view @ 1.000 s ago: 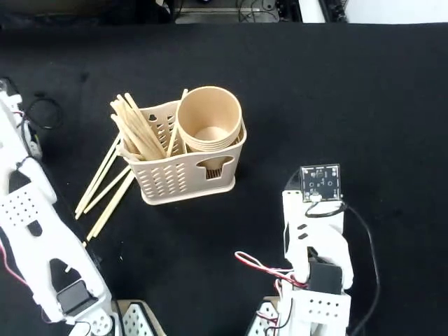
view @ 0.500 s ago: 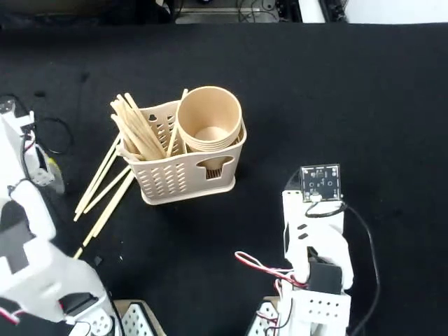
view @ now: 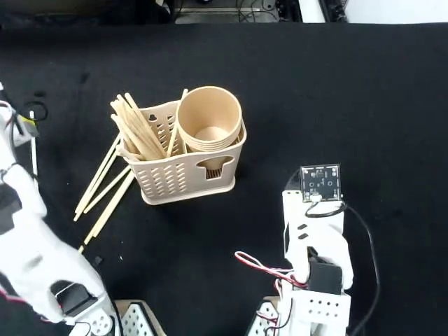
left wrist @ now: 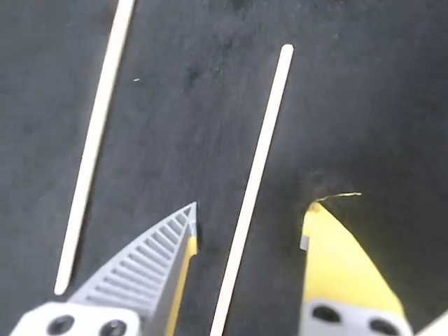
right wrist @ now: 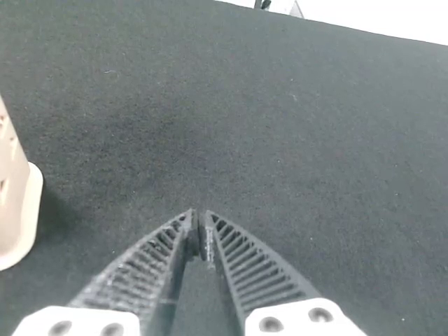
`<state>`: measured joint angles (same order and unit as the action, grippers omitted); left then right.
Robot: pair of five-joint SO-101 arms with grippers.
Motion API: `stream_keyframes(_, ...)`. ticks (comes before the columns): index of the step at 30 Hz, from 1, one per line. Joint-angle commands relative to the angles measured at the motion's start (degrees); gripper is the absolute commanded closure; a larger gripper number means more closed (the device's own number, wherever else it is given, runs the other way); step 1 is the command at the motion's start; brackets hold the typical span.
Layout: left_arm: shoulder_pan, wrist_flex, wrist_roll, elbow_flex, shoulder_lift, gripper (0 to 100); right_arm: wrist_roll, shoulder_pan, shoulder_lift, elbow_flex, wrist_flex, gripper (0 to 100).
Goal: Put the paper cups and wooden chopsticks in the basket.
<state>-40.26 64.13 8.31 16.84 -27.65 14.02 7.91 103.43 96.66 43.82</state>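
A beige slotted basket (view: 183, 173) stands left of the table's middle. Inside it are stacked paper cups (view: 209, 119) and a bundle of wooden chopsticks (view: 135, 128). Loose chopsticks (view: 103, 187) lie slanted on the black table beside the basket's left side. My left gripper (left wrist: 252, 208) is open just above the table, and one chopstick (left wrist: 260, 154) lies between its fingers, untouched. A second chopstick (left wrist: 94, 150) lies outside the grey finger. My right gripper (right wrist: 199, 234) is shut and holds nothing, low over bare table to the basket's right.
The left arm (view: 24, 231) runs along the table's left edge. The right arm (view: 315, 238) sits at the front right. A corner of the basket (right wrist: 12, 210) shows in the right wrist view. Black cloth stretches open to the right and far side.
The left arm has swung at the table's left edge, its wrist moving farther back. The right arm, the basket and the loose chopsticks have kept still.
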Motion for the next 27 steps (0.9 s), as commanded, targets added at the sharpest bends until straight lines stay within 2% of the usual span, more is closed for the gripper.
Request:
stream_keyframes(1, -0.4, 8.79, -0.26, 27.65, -18.37, 75, 0.09, -0.35, 3.74, -0.22, -0.53, 97.7)
stream_keyframes(7, 1.71, 23.03, -0.26, 63.43, -42.64, 75, 0.09, -0.35, 3.74, -0.22, -0.53, 97.7)
stream_keyframes(11, 2.86, 30.24, -0.09, 79.34, -53.63, 78, 0.09, -0.35, 3.74, -0.22, -0.53, 97.7)
stream_keyframes(16, 3.91, 32.79, 1.05, 77.14, -51.6, 98, 0.09, -0.35, 3.74, -0.22, -0.53, 97.7)
stream_keyframes(19, 4.26, 36.92, 0.97, 77.41, -49.49, 97, 0.09, -0.35, 3.74, -0.22, -0.53, 97.7)
stream_keyframes(22, 3.74, 36.92, -1.41, 76.79, -45.27, 97, 0.09, -0.35, 3.74, -0.22, -0.53, 97.7)
stream_keyframes(25, 2.68, 37.01, -3.87, 70.9, -38.15, 97, 0.09, -0.35, 3.74, -0.22, -0.53, 97.7)
stream_keyframes(27, 2.95, 37.01, -4.4, 62.29, -30.33, 97, 0.09, -0.35, 3.74, -0.22, -0.53, 97.7)
